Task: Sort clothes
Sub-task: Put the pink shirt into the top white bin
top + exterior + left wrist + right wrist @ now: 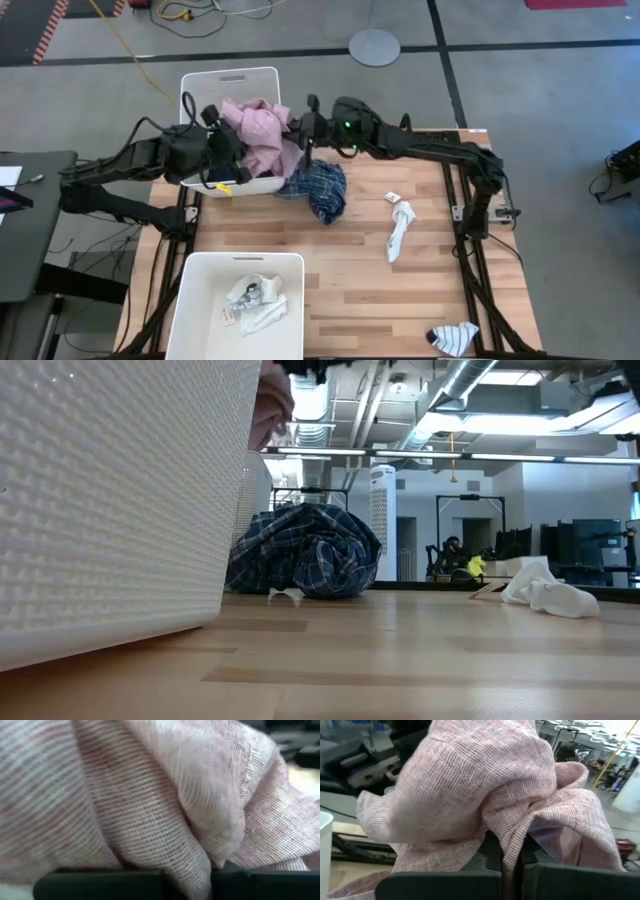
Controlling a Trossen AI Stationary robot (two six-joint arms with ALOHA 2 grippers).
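The pink shirt [262, 132] is bunched over the far white bin [230, 78], between my two grippers. It fills the left wrist view [150, 795] and the right wrist view [485, 785]. My left gripper [230, 152] is shut on its left side, and my right gripper [299, 130] is shut on its right side. The blue plaid shirt [320, 190] lies crumpled on the table, just right of the bin. A white sock [400, 230] lies farther right. A striped sock [452, 338] lies at the near right edge. My left gripper pinches a bunched fold of the pink shirt [197, 862] between its two fingers, in several layers. It comes in from the table's left over the bin. The cloth bulges up in front of the fingers. My right gripper pinches a gathered fold of the pink shirt [511, 851] between its two fingers, in several layers. It comes in from the table's right. The cloth billows over and in front of the fingers, with loose folds hanging at both sides.
A second white bin [190, 300] at the near left holds light socks [255, 300]. Its wall [120, 500] fills the left of the low view. A small tag [393, 198] lies by the white sock. The table's middle and near right show bare wood.
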